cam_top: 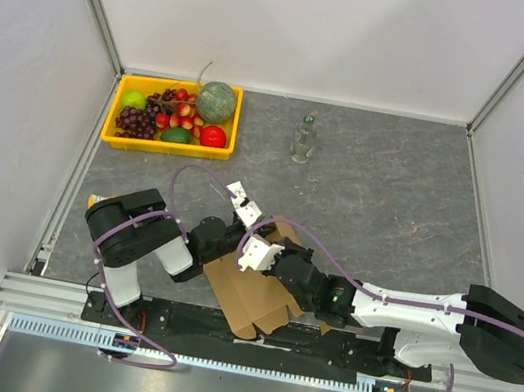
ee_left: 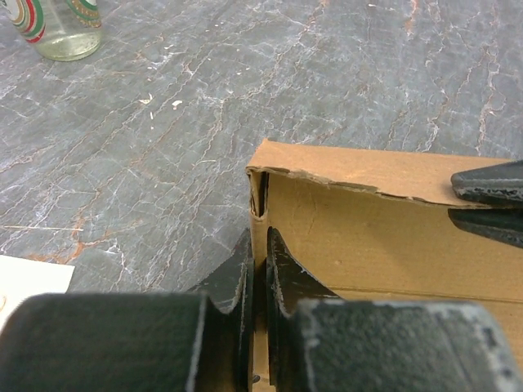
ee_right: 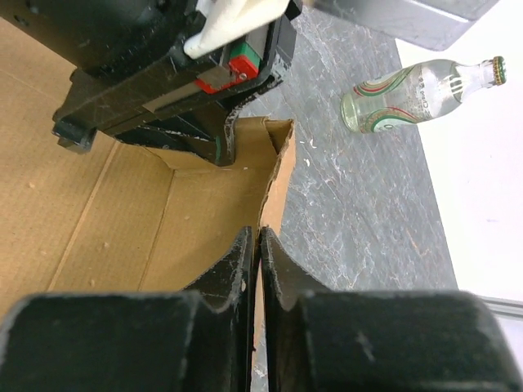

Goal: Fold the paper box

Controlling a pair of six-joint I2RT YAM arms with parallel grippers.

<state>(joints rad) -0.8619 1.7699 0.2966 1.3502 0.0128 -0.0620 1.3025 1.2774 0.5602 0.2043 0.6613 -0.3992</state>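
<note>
Well, from the top camera I see the plain brown corrugated paper box (cam_top: pixel 249 300), partly opened, lying on the grey marbled table (cam_top: pixel 382 207) at its near edge. The left arm (cam_top: pixel 148 237) and the right arm (cam_top: pixel 405 308) are both bent in over it. A yellow plastic tray (cam_top: pixel 109 123) of fruit sits at the far left, and a clear glass bottle (cam_top: pixel 302 140) stands well apart behind. On my left wrist feed the left gripper (ee_left: pixel 260 249) is almost fully closed at the corner of a raised box wall. I think the wall's thin edge is pinched between its fingers, though the gap is dark. The other arm's black fingertips (ee_left: pixel 490 184) sit on the same wall's top edge, further right. On the right wrist feed the right gripper (ee_right: pixel 255 245) is nipped nearly closed on the edge of an upright wall, with the left one's black body just ahead over the box floor.
</note>
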